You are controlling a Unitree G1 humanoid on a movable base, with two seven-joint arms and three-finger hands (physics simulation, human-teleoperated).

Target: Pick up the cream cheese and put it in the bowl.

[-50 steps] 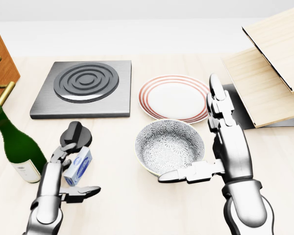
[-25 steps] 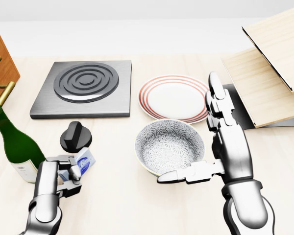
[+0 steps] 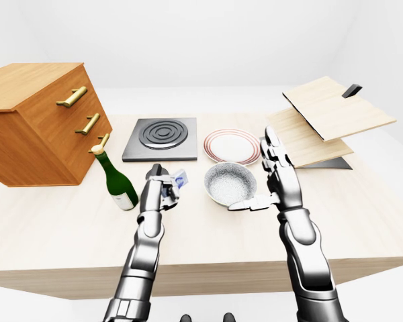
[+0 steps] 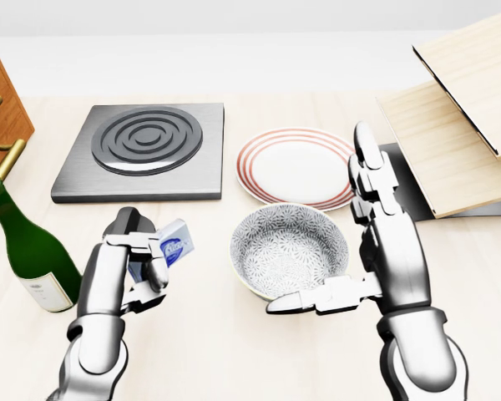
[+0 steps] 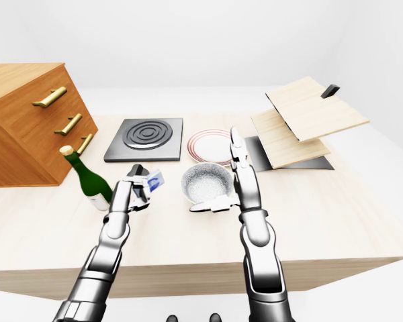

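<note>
The cream cheese [image 4: 174, 244] is a small blue and white box, held tilted above the table to the left of the bowl. My left hand [image 4: 142, 259] is shut on it, fingers round its lower part. The bowl [image 4: 289, 251] is grey and speckled, standing just below the red-ringed plate. My right hand [image 4: 359, 242] is open, fingers straight up at the bowl's right rim, thumb stretched under the bowl's lower edge.
A green wine bottle [image 4: 29, 246] stands left of my left hand. A stove burner [image 4: 146, 149] and a red-ringed plate [image 4: 296, 165] lie above. A wooden drawer cabinet [image 3: 37, 121] is at the left, wooden boards [image 3: 322, 121] at the right.
My left hand has closed on the cream cheese and lifted it up and to the right, toward the bowl. The black knob is now partly hidden behind the hand. The right hand has not moved.
</note>
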